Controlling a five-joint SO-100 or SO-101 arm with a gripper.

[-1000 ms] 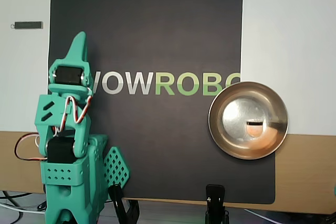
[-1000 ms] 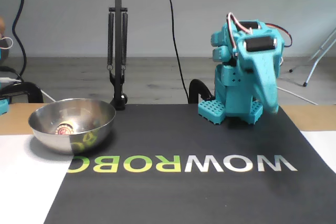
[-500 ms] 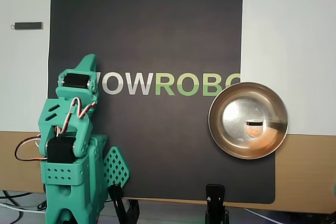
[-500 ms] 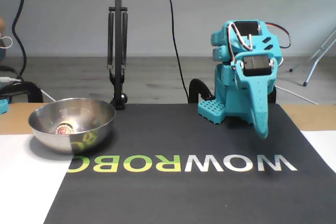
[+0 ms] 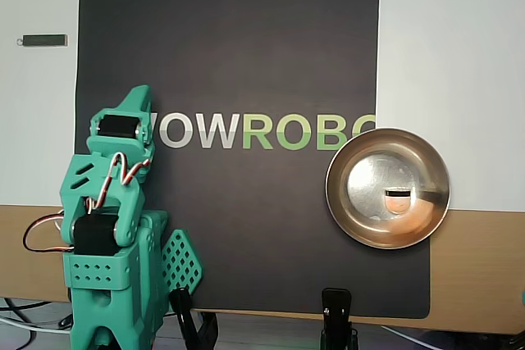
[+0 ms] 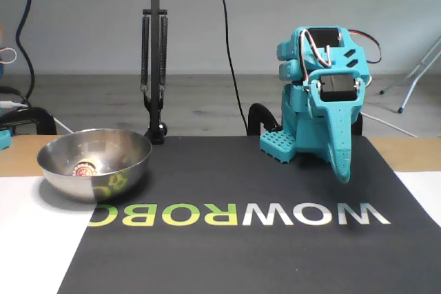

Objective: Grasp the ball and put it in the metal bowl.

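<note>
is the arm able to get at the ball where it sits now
Can't tell; no ball is in view. Only a flat round label lies in the open bowl, with nothing over it, and the mat between is bare. The gripper is folded down near the base, far across the mat, so it would need a long reach to the bowl.

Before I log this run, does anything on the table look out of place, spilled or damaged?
Nothing stands out. A small flat round label sits inside the upright shiny metal bowl, which straddles the black mat's edge. The teal arm is folded at its base, pincer pointing down, holding nothing.
</note>
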